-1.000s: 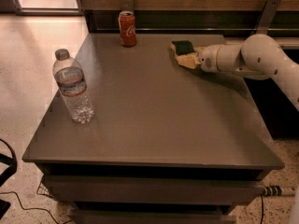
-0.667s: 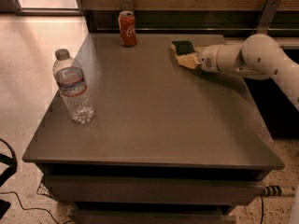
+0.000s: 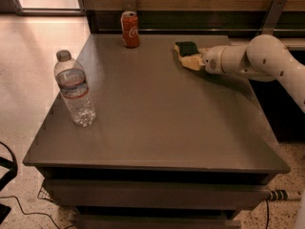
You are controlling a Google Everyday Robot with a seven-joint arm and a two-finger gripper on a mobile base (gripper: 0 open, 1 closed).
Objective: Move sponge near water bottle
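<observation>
The sponge (image 3: 186, 47) lies at the far right of the grey table top (image 3: 157, 113), its dark green top showing over pale foam. My gripper (image 3: 191, 61) reaches in from the right on the white arm (image 3: 252, 58) and is shut on the sponge, holding it. The water bottle (image 3: 74, 89) stands upright near the table's left edge, clear with a grey cap and a white, blue and red label. It is far from the sponge, across the table.
A red soda can (image 3: 129, 29) stands at the back of the table, left of the sponge. A dark wall panel runs behind the table. Tiled floor lies to the left, with cables by the table's foot.
</observation>
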